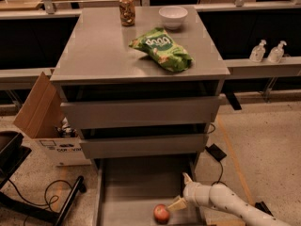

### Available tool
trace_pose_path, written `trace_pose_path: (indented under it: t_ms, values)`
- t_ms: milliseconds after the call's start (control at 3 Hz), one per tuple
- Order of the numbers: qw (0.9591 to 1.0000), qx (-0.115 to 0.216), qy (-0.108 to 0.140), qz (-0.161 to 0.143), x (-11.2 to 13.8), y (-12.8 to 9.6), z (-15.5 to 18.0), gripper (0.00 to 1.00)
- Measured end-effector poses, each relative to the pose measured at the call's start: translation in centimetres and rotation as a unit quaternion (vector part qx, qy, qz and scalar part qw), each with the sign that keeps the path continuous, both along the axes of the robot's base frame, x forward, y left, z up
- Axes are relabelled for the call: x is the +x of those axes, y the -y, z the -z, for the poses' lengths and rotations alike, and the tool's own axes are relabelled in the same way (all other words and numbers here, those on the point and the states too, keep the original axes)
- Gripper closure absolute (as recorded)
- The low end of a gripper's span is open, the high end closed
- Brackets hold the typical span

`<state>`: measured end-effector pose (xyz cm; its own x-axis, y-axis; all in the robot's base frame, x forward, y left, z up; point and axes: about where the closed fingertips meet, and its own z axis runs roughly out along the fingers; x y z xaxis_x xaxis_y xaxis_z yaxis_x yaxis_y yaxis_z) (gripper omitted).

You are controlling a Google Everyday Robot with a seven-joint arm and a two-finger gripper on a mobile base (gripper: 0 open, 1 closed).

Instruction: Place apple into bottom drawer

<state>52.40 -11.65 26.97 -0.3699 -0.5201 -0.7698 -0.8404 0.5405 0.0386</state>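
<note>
Grey cabinet top [94,55] is carrying a can [127,10] at the back edge, a white bowl [173,17] to the right of it and apart from it, and a green chip bag [162,49] lying flat nearer the camera on the right. Bottom drawer [124,182] is sitting pulled out below, its flat floor carrying the apple [162,213] at the near end. Gripper [182,192] is hanging over the drawer's right side just beside the apple, fingers spread apart.
</note>
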Motion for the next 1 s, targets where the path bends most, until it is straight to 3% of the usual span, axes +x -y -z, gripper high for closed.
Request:
trace_pose_path:
  t_ms: [333,667,1000]
  values:
    - [0.9963,-0.079,0.026,0.021,-1.2,4.3,-3.4,0.0]
    - [0.9892,-0.139,0.032,0.035,-2.6,7.4,-6.3,0.0]
    - [0.9851,-0.159,0.035,0.056,-3.4,9.7,-8.3,0.0]
